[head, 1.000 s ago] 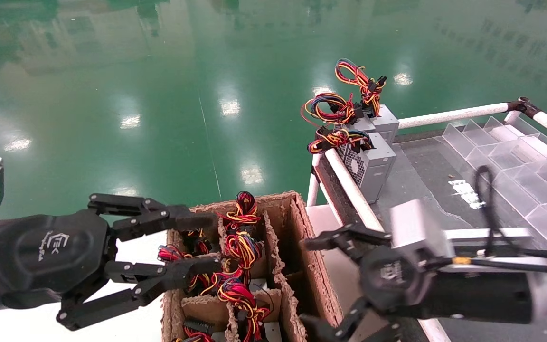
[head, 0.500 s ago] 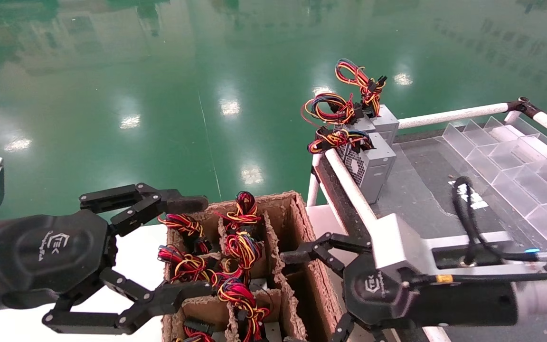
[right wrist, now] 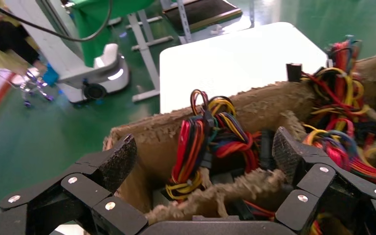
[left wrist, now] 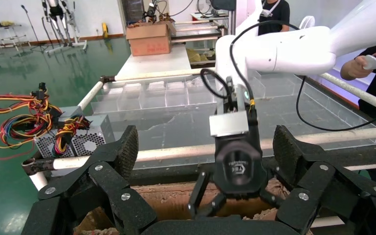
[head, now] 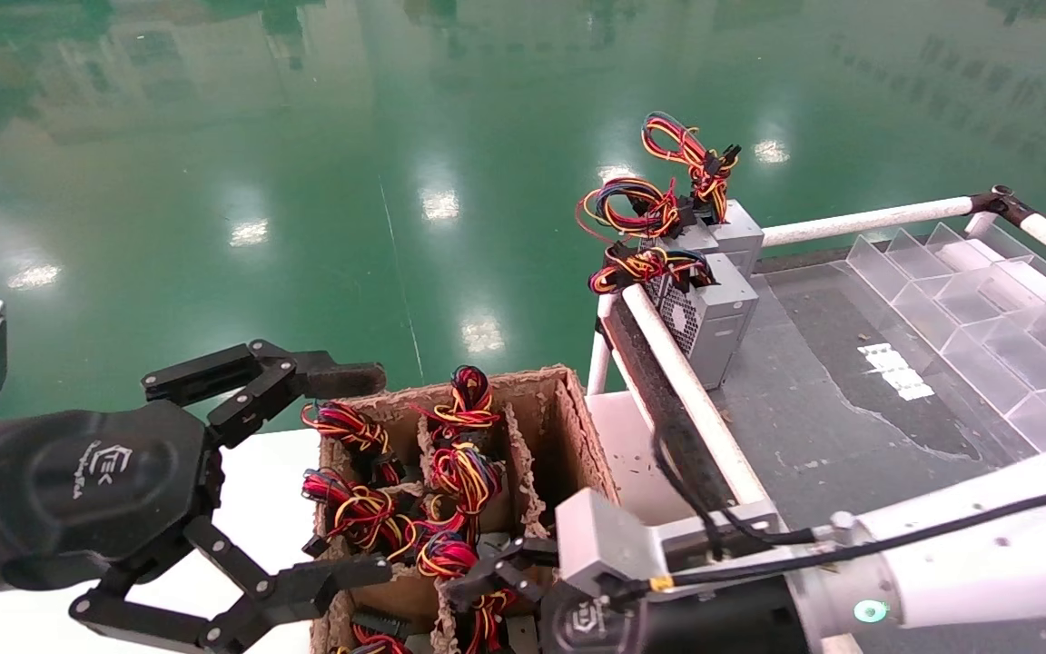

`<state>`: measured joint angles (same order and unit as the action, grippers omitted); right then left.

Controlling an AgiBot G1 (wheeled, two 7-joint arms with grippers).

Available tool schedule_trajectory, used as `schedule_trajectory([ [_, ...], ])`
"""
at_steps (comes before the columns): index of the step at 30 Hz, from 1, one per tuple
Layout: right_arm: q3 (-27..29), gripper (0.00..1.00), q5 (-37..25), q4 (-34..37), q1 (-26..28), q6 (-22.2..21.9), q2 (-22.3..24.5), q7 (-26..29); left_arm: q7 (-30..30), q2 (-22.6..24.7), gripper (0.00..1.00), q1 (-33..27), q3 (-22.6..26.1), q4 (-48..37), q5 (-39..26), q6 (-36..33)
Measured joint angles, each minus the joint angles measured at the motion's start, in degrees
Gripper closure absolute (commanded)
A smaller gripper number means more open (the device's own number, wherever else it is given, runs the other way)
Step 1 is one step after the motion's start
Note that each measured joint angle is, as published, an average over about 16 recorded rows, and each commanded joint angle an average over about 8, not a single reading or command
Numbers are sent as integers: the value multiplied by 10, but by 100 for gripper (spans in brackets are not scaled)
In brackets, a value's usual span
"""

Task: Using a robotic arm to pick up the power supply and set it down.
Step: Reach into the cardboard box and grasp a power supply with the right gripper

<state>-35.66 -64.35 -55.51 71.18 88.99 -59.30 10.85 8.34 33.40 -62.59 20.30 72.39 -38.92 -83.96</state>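
Glossy green floor fills the background, with a white table (head: 260,509) under a torn cardboard box (head: 568,409) split by ragged pulp dividers. Which power supply (right wrist: 195,152) is the target is hard to say for certain; the likeliest stands upright in a compartment of that box, its grey body hidden by the dividers, only its tied red-yellow-black wire bundle rising as a tall loop, long axis pointing up. Other bundles (head: 464,400) crowd the neighbouring cells, their casings also out of sight.

Right gripper (head: 509,581), black and multi-fingered on the white tubular robotic arm (head: 968,554), hangs just above the box's near cells, its fingers spread apart on either side of the looped bundle and holding nothing. Its lower half is cut off by the frame edge.

Left gripper (head: 323,490) hovers beside the box's left wall, fingers wide apart, empty.

Farther off, three grey metal boxes (head: 709,309) with perforated sides and curled wires stand at a white-railed bench (head: 832,391) with clear plastic bins (head: 986,309).
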Motion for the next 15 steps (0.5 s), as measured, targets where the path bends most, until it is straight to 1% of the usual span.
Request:
schedule_trajectory([
  [7,-29,0,-4,50,14,10,-35,-12,0,0,0,0,0,0,0,0],
  [15,-64,0,0,85,26,13,-59,-20,0,0,0,0,0,0,0,0],
])
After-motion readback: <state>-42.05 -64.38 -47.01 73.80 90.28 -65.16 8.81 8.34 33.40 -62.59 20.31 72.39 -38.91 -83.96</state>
